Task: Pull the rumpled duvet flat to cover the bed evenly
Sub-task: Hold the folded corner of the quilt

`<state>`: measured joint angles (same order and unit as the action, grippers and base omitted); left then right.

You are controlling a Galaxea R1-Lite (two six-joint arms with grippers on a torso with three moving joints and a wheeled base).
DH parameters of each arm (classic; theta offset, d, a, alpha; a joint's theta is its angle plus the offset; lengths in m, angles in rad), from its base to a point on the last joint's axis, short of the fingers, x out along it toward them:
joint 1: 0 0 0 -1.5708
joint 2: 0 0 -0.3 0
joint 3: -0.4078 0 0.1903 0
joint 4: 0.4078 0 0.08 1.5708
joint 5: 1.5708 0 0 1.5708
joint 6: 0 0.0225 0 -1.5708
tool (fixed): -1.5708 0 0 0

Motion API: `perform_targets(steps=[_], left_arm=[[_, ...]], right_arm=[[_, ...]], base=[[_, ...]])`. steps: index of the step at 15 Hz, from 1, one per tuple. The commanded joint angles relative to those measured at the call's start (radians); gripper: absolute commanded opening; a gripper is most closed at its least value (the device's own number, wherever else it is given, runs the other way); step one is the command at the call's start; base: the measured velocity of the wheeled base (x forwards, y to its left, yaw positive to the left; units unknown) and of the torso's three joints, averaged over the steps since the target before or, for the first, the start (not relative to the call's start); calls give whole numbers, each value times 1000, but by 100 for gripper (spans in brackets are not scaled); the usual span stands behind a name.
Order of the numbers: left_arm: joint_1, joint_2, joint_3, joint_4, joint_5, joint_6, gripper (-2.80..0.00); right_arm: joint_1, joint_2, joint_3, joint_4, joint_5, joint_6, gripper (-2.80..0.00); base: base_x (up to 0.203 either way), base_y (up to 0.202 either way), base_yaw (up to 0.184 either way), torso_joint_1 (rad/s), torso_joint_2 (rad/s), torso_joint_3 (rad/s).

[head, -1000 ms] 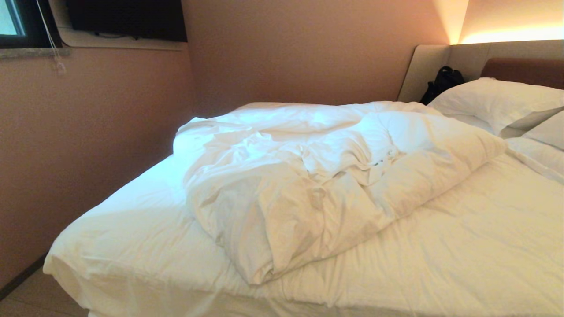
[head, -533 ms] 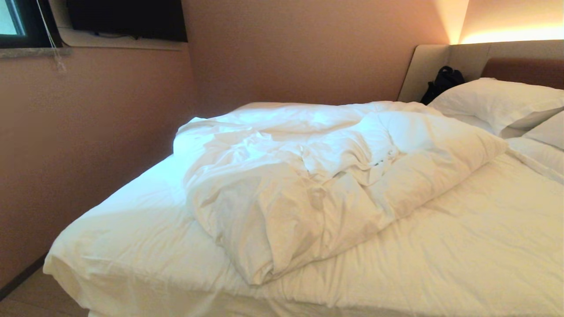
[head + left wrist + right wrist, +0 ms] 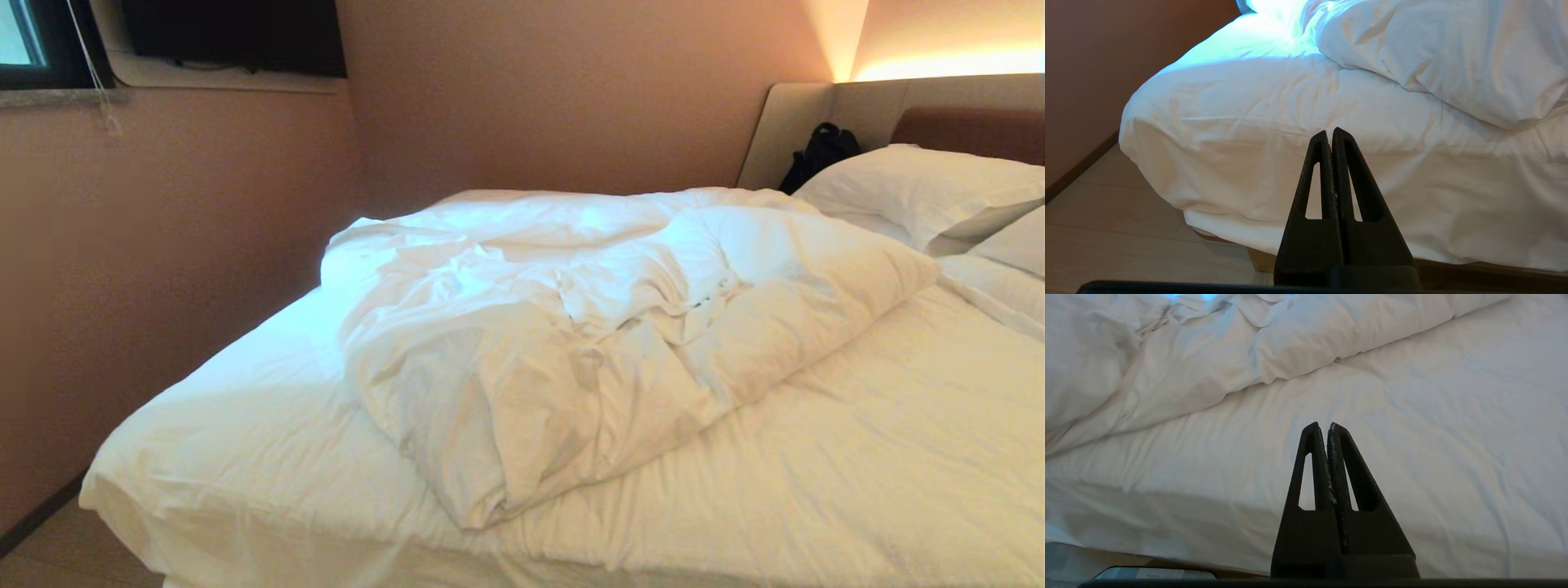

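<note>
The duvet [image 3: 604, 335] lay bunched mid-bed [image 3: 857, 457]; the right hand [image 3: 1327, 426] and left hand [image 3: 1329, 132] pointed at the bed's near side, fingers pressed together, empty.

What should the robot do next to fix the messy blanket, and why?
Probably reach the right gripper toward the near edge of the duvet and open it. The duvet lies bunched in the middle of the bed, and both grippers, the left gripper too, are shut, empty and short of it.

Creased matt cotton duvet [image 3: 588, 327], smooth cloth sheet on bed [image 3: 857, 490], padded fabric headboard [image 3: 796, 122]
</note>
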<state>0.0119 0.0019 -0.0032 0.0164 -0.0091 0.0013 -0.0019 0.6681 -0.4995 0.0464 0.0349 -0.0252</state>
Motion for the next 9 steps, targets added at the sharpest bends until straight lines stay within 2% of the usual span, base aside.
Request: perform_targets(steps=[1,9], left_arm=[[0,0,0,0,0,0,-280],[0,0,0,0,0,0,-280]], right_arm=[[0,189,-50,-70,-1,1,-280],[2,547,-349,-98,-5,63,-280]], base=[[0,0,0,0,0,0],[0,0,0,0,0,0]])
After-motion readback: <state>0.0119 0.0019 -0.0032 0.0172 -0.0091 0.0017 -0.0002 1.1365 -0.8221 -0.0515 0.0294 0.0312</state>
